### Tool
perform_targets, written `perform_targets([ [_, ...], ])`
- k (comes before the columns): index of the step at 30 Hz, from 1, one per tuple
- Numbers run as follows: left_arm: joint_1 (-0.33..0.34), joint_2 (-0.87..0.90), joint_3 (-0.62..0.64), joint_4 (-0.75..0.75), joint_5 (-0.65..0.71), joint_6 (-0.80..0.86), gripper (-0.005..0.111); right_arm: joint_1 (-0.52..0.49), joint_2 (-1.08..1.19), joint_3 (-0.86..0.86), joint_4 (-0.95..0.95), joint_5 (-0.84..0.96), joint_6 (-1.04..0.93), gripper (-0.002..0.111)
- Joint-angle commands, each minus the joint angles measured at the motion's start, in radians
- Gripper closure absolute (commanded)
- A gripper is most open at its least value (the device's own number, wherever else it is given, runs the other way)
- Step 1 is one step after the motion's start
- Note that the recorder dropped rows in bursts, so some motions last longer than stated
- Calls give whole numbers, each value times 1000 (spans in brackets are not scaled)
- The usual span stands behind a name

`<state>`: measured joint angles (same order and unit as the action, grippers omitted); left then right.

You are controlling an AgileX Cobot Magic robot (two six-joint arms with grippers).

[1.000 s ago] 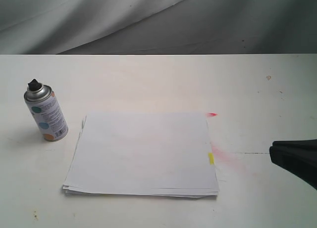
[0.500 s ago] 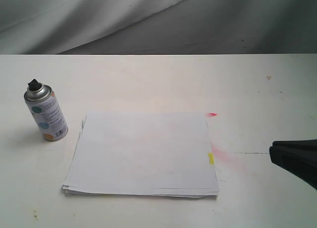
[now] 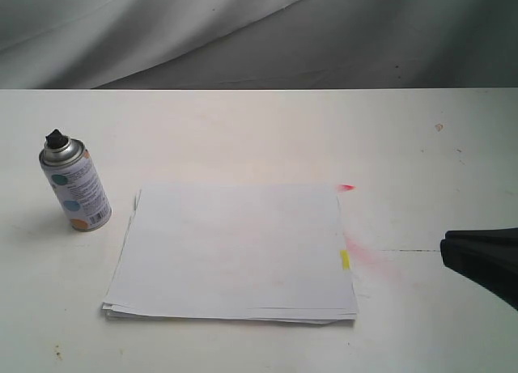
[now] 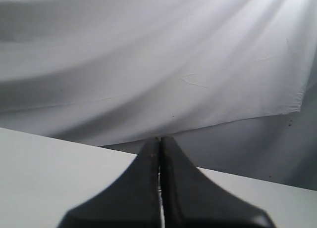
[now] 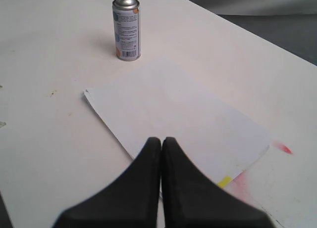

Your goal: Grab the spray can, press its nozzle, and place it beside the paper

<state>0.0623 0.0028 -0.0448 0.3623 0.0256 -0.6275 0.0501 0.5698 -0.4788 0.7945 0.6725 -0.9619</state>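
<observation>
Exterior view from where I stand: the spray can stands upright on the white table, its long axis vertical and the black nozzle on top. It sits near the paper, off the stack's far left corner, not touching it. The paper lies flat, its long side running left to right, with a yellow mark at its right edge beside a red smear. The right gripper hangs high off the paper's right side, fingers pressed together, empty. The left gripper is likewise closed on nothing.
</observation>
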Motion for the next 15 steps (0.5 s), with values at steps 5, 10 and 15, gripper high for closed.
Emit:
perform_targets([
  [5, -4, -3, 45, -294, -26, 262, 107, -2, -5, 4, 8, -8, 4, 108],
  [10, -4, -3, 45, -390, 19, 464, 107, -2, -5, 4, 8, -8, 4, 108],
  [15, -4, -3, 45, -390, 88, 486, 107, -2, -5, 4, 8, -8, 4, 108],
])
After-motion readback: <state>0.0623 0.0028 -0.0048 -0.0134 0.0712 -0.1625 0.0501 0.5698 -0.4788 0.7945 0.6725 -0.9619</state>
